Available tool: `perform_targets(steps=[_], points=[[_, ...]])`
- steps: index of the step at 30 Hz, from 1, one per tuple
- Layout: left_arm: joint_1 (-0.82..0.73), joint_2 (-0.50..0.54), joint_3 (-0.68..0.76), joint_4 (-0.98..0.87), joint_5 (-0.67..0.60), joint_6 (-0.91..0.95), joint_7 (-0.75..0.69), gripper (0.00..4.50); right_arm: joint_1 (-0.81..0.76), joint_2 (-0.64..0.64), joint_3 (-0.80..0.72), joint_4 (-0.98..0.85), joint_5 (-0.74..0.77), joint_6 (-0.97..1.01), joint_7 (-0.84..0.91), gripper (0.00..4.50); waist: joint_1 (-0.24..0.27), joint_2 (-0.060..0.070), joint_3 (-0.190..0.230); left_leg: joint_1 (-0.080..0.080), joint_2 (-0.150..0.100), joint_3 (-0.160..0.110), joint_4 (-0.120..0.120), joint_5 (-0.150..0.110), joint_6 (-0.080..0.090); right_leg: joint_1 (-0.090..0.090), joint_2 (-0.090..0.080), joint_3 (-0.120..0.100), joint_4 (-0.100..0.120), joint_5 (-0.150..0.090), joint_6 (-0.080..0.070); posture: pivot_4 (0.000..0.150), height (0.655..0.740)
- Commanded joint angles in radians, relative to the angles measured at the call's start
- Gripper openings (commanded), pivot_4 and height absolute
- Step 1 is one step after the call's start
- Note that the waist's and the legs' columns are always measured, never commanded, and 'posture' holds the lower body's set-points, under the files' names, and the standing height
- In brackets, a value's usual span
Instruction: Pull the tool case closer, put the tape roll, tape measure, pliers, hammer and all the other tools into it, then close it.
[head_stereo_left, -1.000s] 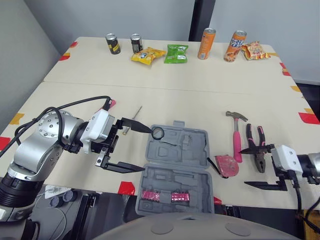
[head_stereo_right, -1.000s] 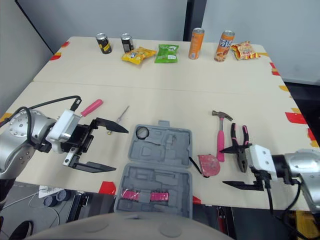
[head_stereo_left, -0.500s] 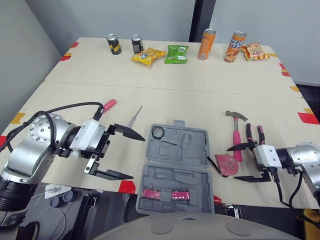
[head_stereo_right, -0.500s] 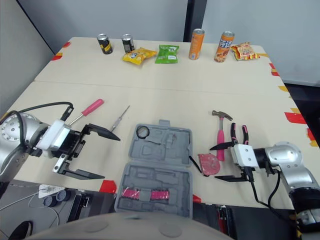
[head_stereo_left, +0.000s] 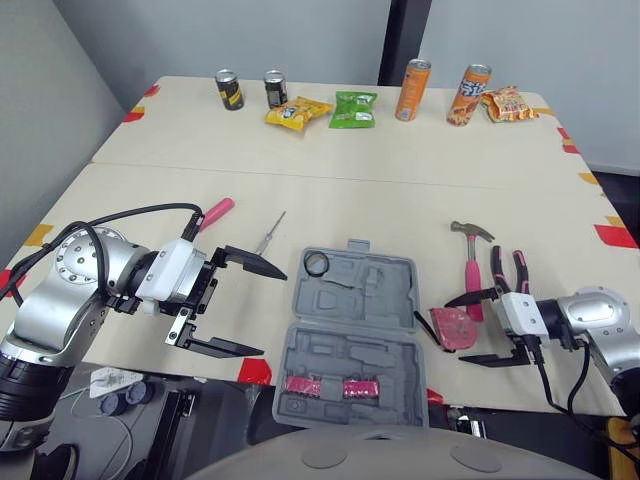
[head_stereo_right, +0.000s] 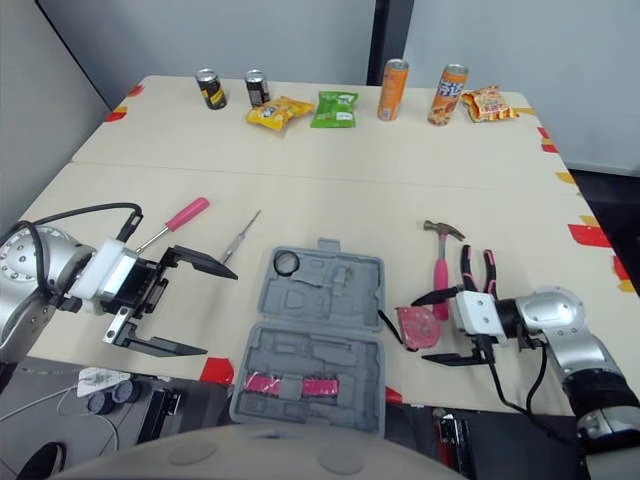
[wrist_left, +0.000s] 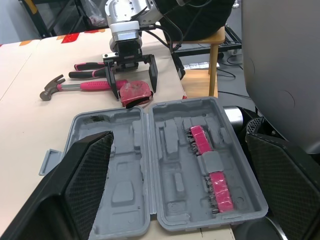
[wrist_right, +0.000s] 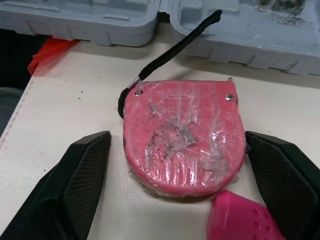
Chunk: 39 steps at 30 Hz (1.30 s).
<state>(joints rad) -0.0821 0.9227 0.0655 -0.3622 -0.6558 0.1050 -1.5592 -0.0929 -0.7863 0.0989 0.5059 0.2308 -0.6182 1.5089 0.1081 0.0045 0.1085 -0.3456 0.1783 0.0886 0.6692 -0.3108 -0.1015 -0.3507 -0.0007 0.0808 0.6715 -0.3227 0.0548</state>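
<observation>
My right gripper (head_stereo_right: 421, 329) stands spread wide; the tape measure (wrist_right: 185, 135) lies flat straight ahead, framed between my fingers (wrist_right: 85, 185) but untouched, the open tool case (wrist_right: 100, 20) just beyond it.

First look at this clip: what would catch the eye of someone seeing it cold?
The grey tool case lies wide open at the table's near edge. Just right of it, the right pincer sits open on either side of the pink tape measure, with the pink-handled hammer and pliers just beyond. The left pincer, also open, hangs left of the case.
</observation>
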Motion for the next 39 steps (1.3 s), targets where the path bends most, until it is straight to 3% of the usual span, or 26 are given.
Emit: perform_targets(steps=[1, 18, 23, 32, 39], points=[[-0.003, 0.010, 0.024, -0.017, -0.014, -0.011, -0.023, 4.50, -0.004, 0.013, -0.006, 0.041, 0.021, -0.033, 0.017, 4.45, -0.003, 0.000, 0.000, 0.000, 0.000, 0.000, 0.000, 0.000, 0.000, 0.000, 0.000, 0.000, -0.001, 0.000, 0.000, 0.150, 0.7400], [-0.014, 0.007, 0.014, -0.017, -0.019, -0.006, -0.022, 4.50, -0.088, 0.008, 0.027, 0.200, 0.034, -0.164, 0.100, 4.45, -0.005, -0.001, 0.000, -0.003, 0.000, 0.000, -0.001, 0.000, 0.000, 0.000, 0.001, -0.001, -0.005, 0.001, 0.001, 0.150, 0.7400], [-0.008, 0.006, 0.014, -0.020, -0.015, -0.007, -0.017, 4.50, -0.087, 0.008, 0.056, 0.184, 0.052, -0.159, 0.105, 3.09, -0.006, -0.002, 0.000, -0.003, 0.000, 0.000, -0.002, 0.000, 0.000, 0.000, 0.001, -0.001, -0.006, 0.001, 0.001, 0.150, 0.7400], [-0.005, 0.002, 0.016, -0.021, -0.021, -0.005, -0.014, 4.50, -0.086, -0.004, 0.054, 0.189, 0.070, -0.159, 0.105, 3.06, -0.006, -0.002, 0.001, -0.003, 0.000, 0.000, -0.002, 0.000, 0.000, 0.000, 0.001, -0.001, -0.006, 0.001, 0.001, 0.150, 0.7400], [0.010, 0.002, 0.031, -0.020, -0.024, -0.006, -0.005, 4.50, -0.027, -0.068, 0.001, 0.025, 0.157, -0.056, 0.097, 3.06, 0.003, -0.002, 0.002, -0.003, 0.000, 0.000, -0.004, 0.000, -0.001, 0.000, 0.001, -0.001, -0.008, 0.001, 0.001, 0.150, 0.7400]])
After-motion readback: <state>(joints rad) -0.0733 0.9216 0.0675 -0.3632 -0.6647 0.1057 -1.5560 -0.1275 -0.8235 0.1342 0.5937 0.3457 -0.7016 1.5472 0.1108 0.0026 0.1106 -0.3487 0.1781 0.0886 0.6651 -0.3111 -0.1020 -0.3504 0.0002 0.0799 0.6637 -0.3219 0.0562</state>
